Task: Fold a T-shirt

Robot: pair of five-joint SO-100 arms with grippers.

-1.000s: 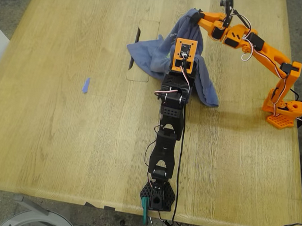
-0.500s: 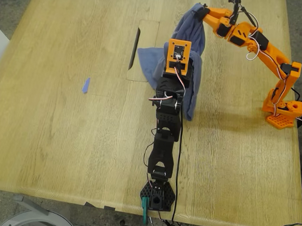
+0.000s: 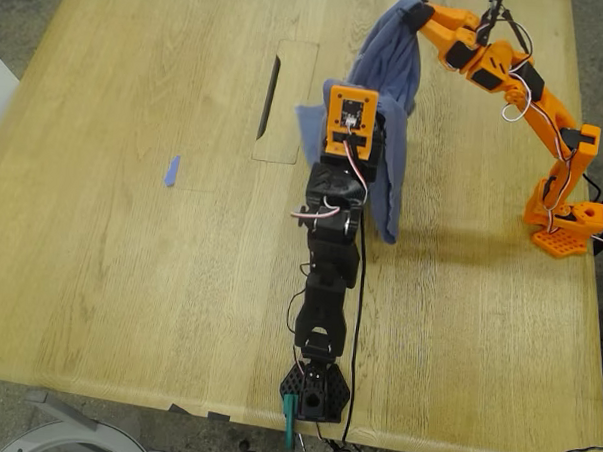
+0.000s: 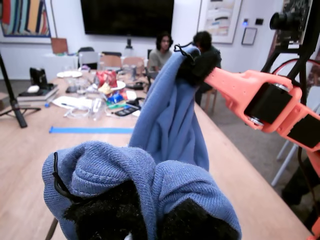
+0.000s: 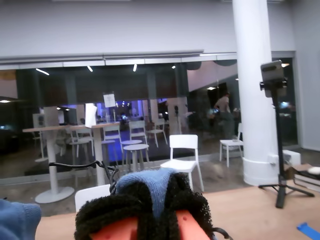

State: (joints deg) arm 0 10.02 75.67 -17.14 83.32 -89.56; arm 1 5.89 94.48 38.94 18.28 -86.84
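The blue T-shirt hangs bunched in the air between my two grippers, and its lower end drapes down toward the table beside the black arm. My first gripper, on the black arm, is shut on a wad of the T-shirt, with cloth wrapped over its black pads. My second gripper, on the orange arm, is shut on another part of the cloth, higher and farther back. Blue fabric shows pinched between its dark pads. The first wrist view shows the second gripper ahead.
A small blue tape scrap lies toward the exterior view's left. A rectangular hatch with a dark slot is set into the tabletop next to the shirt. The orange arm's base stands at the exterior view's right edge. The black arm's base is at the near edge.
The second gripper has moved a little toward the far side with the shirt. The part spread on the table by the hatch has been drawn in, and the cloth now hangs narrower.
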